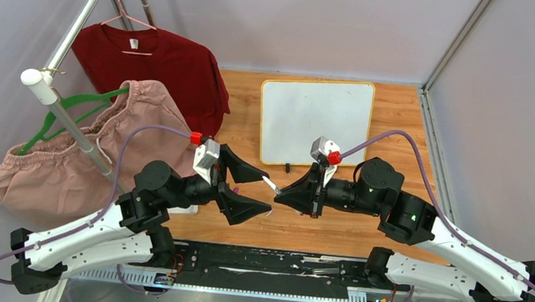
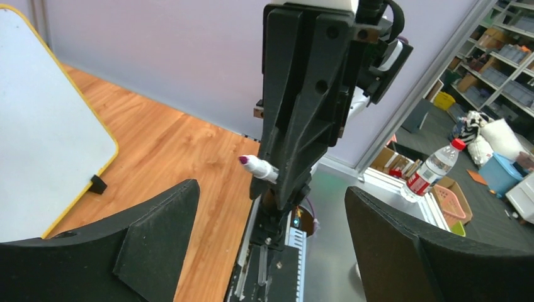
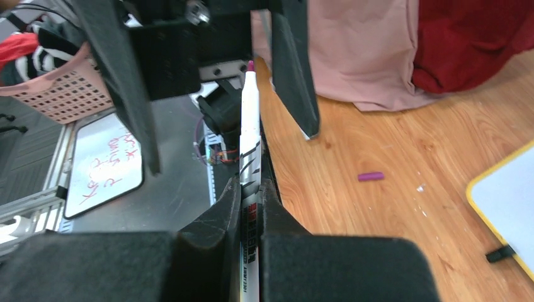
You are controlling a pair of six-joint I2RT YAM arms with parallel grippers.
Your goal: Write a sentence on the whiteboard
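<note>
Whiteboard (image 1: 316,122) lies flat at the far middle of the wooden table (image 1: 243,106), its near edge just beyond both grippers. Its yellow frame runs all round, and I see only plain white on its face. One black foot (image 1: 287,168) shows at the near edge.

To the left, a red T-shirt (image 1: 156,63) hangs on a pink hanger (image 1: 127,14). A pink garment (image 1: 70,150) and a green hanger (image 1: 84,104) sit by a metal rack pole (image 1: 71,128), spilling onto the table's left part. A small purple cap (image 3: 370,177) lies alone on the wood between the garments and the board.

My right wrist camera catches only a corner of the board, and the left wrist view cuts off its far part.

The right gripper (image 1: 278,191) is clamped on a marker (image 1: 270,186), the barrel pinched between its fingers and the purple tip aimed at the left gripper (image 1: 267,192). That one is spread wide and holds nothing. The marker tip sits at the mouth of its jaws, clear of both fingers.
</note>
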